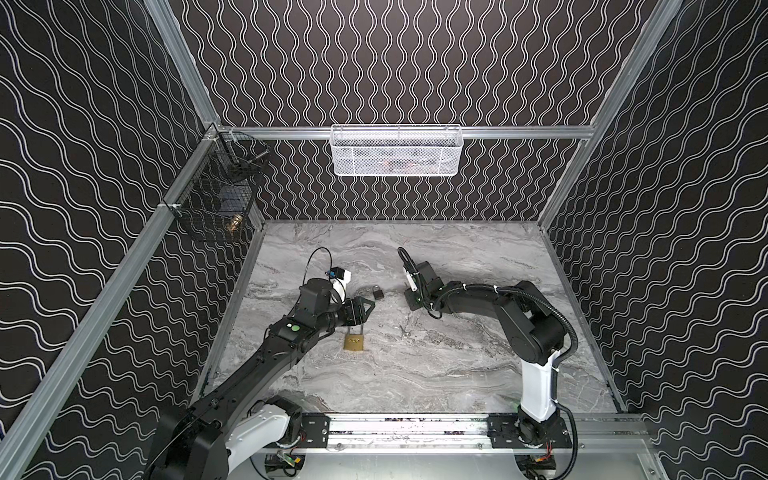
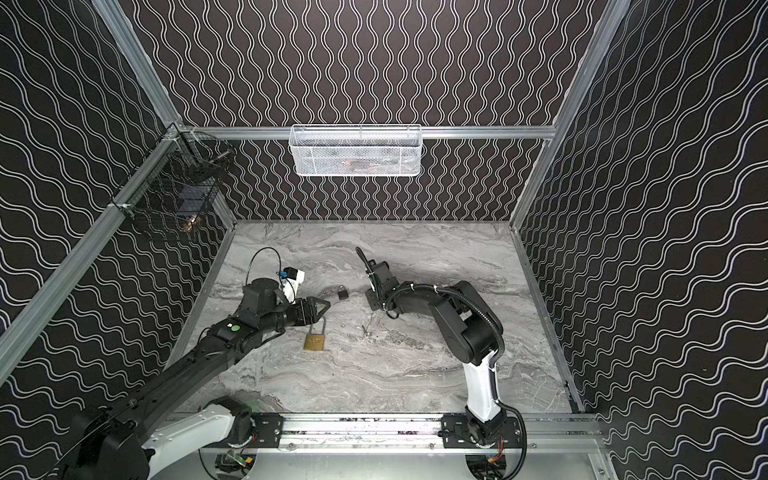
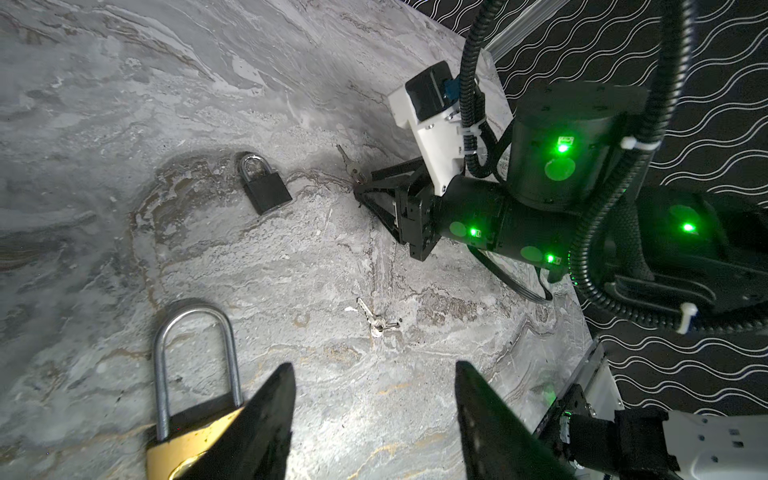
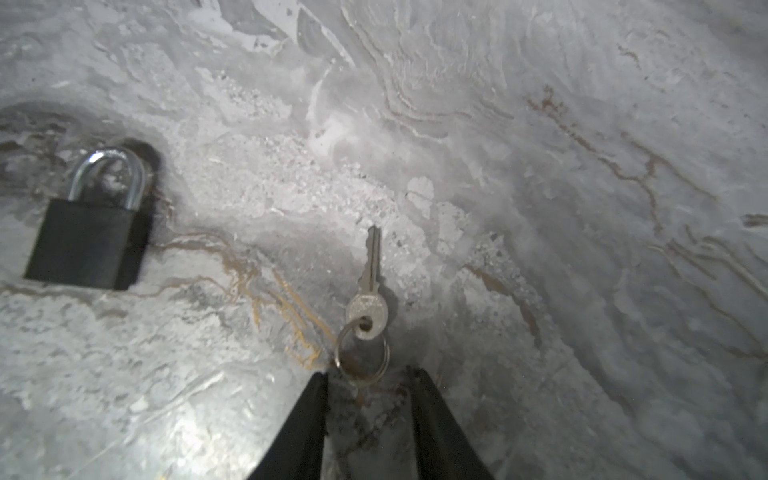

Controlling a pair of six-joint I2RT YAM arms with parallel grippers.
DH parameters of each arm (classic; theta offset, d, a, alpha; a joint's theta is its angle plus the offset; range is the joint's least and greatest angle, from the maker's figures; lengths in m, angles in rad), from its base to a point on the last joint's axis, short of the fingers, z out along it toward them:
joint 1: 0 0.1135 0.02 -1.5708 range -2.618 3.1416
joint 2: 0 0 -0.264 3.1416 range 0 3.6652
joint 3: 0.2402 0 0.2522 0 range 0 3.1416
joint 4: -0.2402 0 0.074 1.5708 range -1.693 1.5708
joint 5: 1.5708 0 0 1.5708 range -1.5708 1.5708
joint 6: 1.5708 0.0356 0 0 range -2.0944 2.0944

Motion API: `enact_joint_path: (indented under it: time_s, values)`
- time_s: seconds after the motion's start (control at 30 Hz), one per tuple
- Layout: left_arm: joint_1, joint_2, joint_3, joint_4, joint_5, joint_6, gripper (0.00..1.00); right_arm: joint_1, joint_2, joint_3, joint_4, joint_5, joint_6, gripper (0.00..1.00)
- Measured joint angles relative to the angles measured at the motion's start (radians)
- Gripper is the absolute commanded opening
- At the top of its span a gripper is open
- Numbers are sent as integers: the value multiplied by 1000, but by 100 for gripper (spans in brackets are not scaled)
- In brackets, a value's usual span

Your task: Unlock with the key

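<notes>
A small silver key [image 4: 371, 274] on a split ring [image 4: 362, 357] lies flat on the marble table. My right gripper [image 4: 368, 374] is low over it. Its jaws stand a little apart and open, with the near edge of the ring just between the tips; neither finger touches the ring. A black padlock [image 4: 89, 243] with its shackle closed lies beside the key, also seen in a top view [image 1: 377, 293]. A brass padlock [image 1: 354, 343] lies nearer the front. My left gripper [image 3: 374, 365] is part open and empty, right beside the brass padlock [image 3: 187, 444].
Another small bunch of keys [image 3: 376, 322] lies on the table between the two arms. A white mesh basket [image 1: 395, 151] hangs on the back wall. A black wire basket [image 1: 216, 195] hangs on the left wall. An aluminium rail [image 1: 415, 428] runs along the front.
</notes>
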Motion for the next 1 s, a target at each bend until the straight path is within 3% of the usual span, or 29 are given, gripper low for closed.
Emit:
enact_joint_path:
  time_s: [0.67,1.0]
  values:
    - [0,12,-11,15,-9,4,63,-3,26,24,51,54,-41,0]
    - [-7,60,0,93,-69,176,59,-3,-54,-5,-8,7,-55,0]
